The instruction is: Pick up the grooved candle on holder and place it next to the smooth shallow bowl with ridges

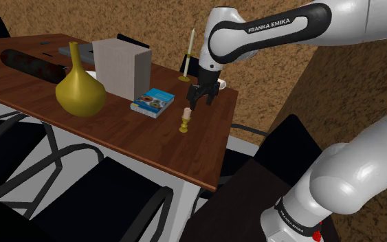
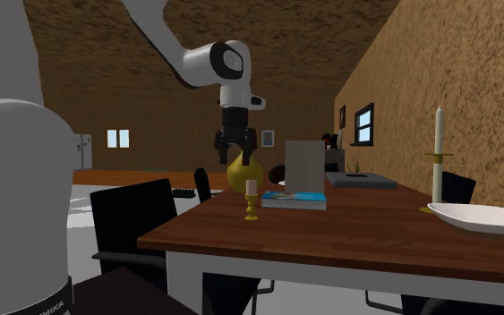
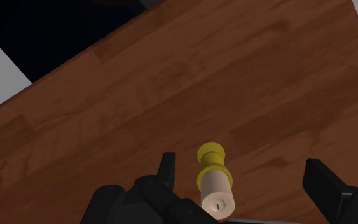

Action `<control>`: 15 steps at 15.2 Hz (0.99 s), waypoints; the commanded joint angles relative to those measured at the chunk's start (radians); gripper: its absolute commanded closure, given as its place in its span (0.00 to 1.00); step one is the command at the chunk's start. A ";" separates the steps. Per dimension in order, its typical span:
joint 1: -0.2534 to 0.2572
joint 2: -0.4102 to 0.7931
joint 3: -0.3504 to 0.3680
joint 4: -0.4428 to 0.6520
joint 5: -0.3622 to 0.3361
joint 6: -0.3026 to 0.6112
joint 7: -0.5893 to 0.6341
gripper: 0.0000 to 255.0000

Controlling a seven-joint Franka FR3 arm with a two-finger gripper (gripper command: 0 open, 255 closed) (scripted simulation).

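A short pale grooved candle on a small gold holder (image 1: 185,119) (image 2: 252,200) (image 3: 214,183) stands upright on the brown wooden table (image 1: 137,141), near its front edge. My black gripper (image 1: 202,97) (image 2: 237,144) (image 3: 243,179) hangs open a little above the candle. In the wrist view the candle sits between the spread fingers (image 3: 166,167), closer to one of them, and neither touches it. A white shallow bowl (image 2: 482,217) (image 1: 221,84) lies at the table's end, partly hidden behind the hand in the shoulder view.
A tall white candle on a gold stick (image 1: 190,53) (image 2: 437,143) stands by the bowl. A blue book (image 1: 153,102), a grey box (image 1: 121,67) and a yellow vase (image 1: 80,86) are farther along the table. Black chairs (image 1: 102,199) line the front edge.
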 commanded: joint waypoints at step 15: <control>-0.009 0.269 0.002 0.073 -0.062 0.163 0.030 0.00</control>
